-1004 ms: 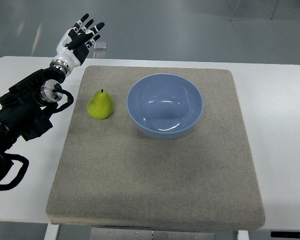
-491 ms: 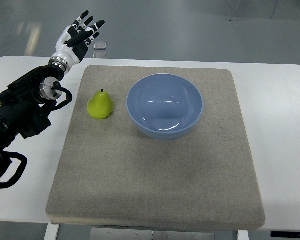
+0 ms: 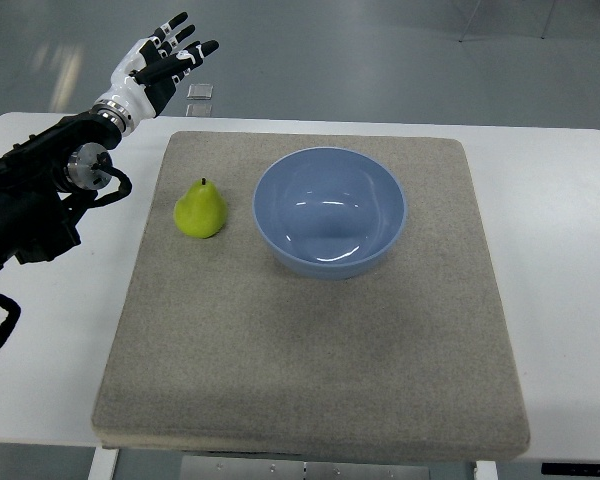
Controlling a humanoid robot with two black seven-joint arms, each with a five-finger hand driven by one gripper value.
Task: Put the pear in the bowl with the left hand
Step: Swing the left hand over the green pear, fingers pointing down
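Note:
A yellow-green pear [image 3: 201,210] stands upright on the grey mat [image 3: 310,340], just left of the blue bowl [image 3: 330,212], which is empty. My left hand [image 3: 160,62] is raised beyond the table's far left corner, well above and behind the pear. Its fingers are spread and it holds nothing. Its black arm [image 3: 35,200] comes in from the left edge. My right arm is out of view.
The mat lies on a white table [image 3: 560,230]. Two small clear squares [image 3: 200,100] lie at the table's far edge near my hand. Grey floor shows beyond the table.
My left hand and arm have lifted and drawn back to the upper left, away from the pear. The pear and bowl have not moved.

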